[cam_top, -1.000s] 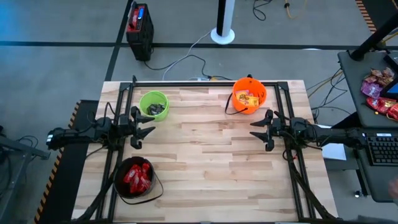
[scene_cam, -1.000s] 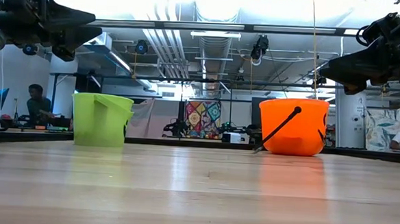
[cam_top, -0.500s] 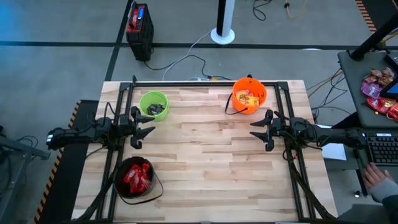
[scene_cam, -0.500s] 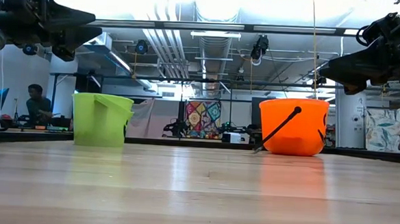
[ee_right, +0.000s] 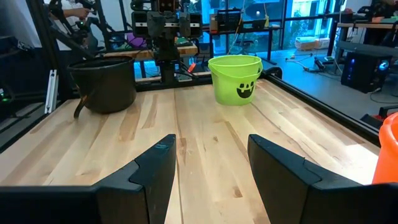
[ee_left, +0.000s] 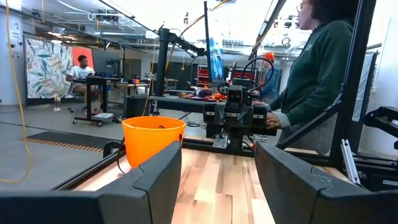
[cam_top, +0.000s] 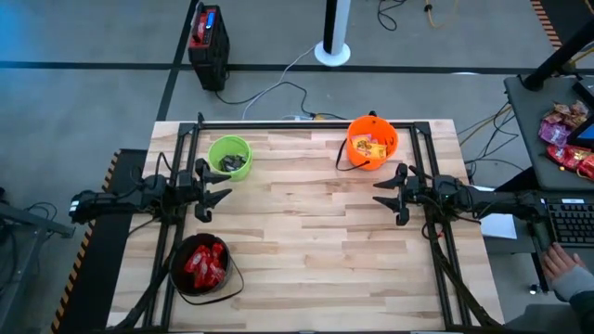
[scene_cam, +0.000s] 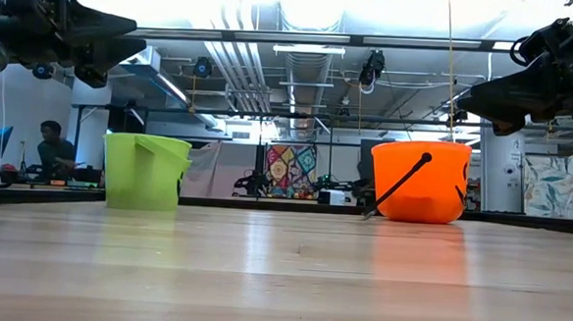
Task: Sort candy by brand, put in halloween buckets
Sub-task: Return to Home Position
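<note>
The left end effector (cam_top: 215, 190) and right end effector (cam_top: 385, 193) hover part open, empty, at opposite table (cam_top: 306, 243) edges.

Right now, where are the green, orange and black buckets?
green bucket (scene_cam: 146, 173), low view, on its front wall.
orange bucket (scene_cam: 441, 183), low view, on its front wall.
black bucket (ee_right: 104, 86), right wrist view, on its side wall.

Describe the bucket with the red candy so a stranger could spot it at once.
On the wooden table, look to the lower-left corner of the high view. The black bucket stands there alone, full of red candy; the green bucket and orange bucket sit near the top edge, so it is the only dark one.
</note>
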Motion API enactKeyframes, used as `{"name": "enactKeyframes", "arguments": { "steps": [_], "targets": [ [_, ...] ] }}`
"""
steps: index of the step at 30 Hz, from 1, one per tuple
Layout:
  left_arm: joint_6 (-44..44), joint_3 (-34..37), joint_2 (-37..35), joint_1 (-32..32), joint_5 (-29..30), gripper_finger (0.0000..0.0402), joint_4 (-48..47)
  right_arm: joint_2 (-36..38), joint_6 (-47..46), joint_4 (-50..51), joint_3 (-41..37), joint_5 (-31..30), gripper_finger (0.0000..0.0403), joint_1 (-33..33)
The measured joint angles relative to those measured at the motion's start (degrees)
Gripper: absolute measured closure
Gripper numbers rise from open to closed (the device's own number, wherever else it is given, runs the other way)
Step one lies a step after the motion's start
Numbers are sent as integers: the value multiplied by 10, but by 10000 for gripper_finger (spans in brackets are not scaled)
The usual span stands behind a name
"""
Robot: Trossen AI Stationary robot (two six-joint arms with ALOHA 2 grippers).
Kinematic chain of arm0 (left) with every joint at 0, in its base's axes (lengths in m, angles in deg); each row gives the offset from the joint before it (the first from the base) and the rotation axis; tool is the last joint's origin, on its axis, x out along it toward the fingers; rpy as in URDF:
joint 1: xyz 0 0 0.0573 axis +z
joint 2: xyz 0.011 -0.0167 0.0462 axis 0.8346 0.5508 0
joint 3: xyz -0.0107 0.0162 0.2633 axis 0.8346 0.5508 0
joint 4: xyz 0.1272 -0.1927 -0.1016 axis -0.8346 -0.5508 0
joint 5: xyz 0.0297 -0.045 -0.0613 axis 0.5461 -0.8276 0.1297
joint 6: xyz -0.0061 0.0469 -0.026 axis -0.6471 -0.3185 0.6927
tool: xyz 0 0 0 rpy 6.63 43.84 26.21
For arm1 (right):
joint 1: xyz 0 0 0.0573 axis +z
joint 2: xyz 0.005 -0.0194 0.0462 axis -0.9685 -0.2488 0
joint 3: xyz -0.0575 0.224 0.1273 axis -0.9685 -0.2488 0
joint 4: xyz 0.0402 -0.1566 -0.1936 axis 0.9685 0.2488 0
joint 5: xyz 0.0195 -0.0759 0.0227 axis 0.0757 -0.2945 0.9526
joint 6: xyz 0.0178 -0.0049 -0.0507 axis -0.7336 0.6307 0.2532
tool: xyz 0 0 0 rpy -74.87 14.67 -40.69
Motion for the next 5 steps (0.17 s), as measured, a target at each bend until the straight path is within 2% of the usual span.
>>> {"name": "enactKeyframes", "arguments": {
  "steps": [5],
  "targets": [
    [0,0,0,0,0,214,0,0,0,0,0,0,211,0]
  ]
}}
